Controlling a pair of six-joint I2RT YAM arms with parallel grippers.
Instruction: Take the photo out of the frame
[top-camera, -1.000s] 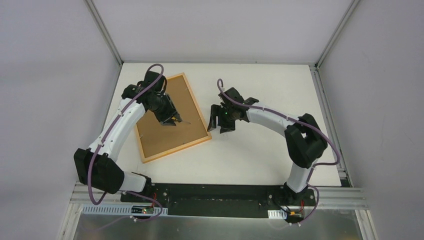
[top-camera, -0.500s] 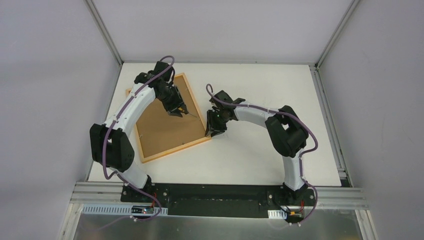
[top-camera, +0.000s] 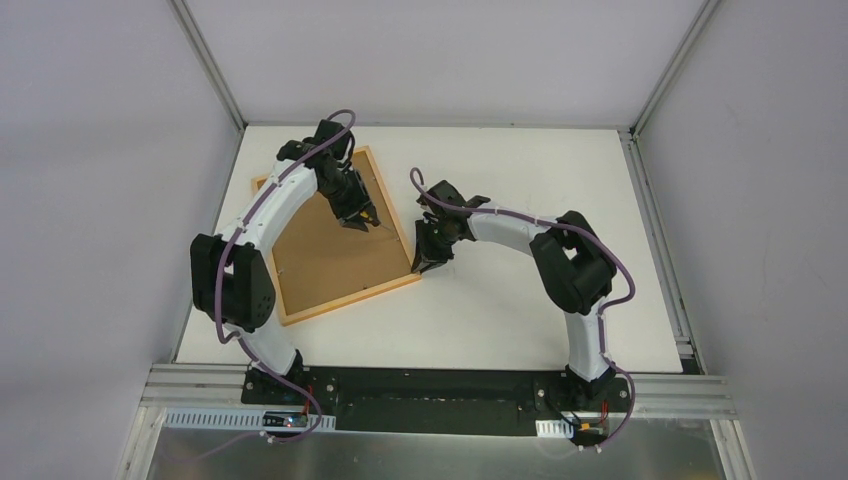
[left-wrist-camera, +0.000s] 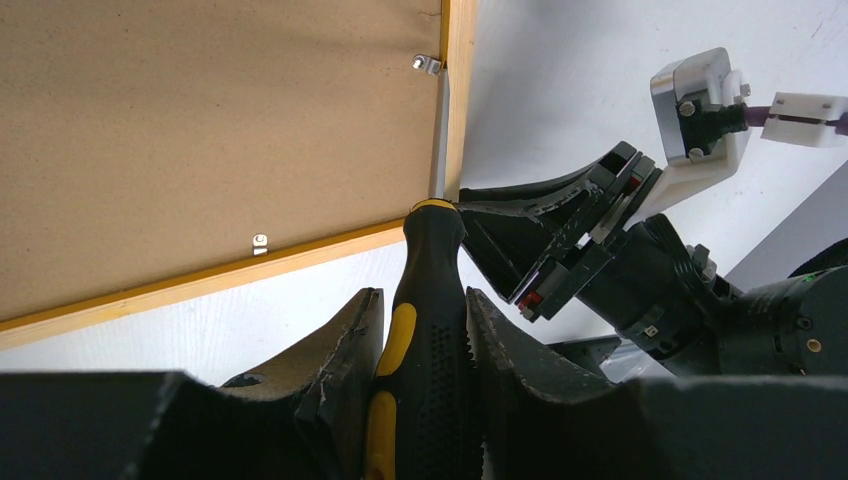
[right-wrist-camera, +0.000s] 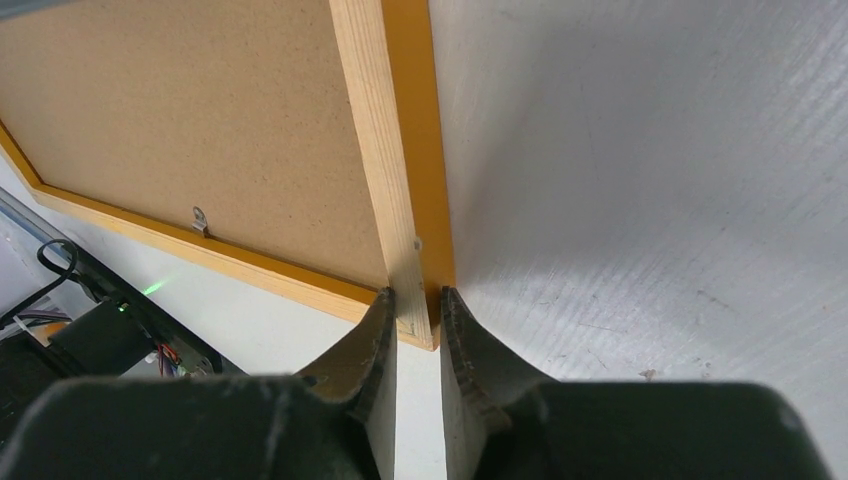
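LEFT: left pincer (left-wrist-camera: 420, 300) gripped screwdriver (left-wrist-camera: 425, 330); tip at clip (left-wrist-camera: 427, 65), upper centre, presumably to pry | RIGHT: right pincer (right-wrist-camera: 415, 300) clamped frame (right-wrist-camera: 385, 130) corner, lower centre; likely bracing

White links (top-camera: 505, 230), black joints (top-camera: 575, 270), purple cables (left-wrist-camera: 757, 113), seemingly ridged fingers (left-wrist-camera: 515, 350)

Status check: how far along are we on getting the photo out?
Done: the frame lies face down, and the right gripper is clamped on its corner rail. In hand: the left gripper holds a screwdriver aimed along the rail toward a clip. Left: the clips and backing board are in place, so the photo is hidden.
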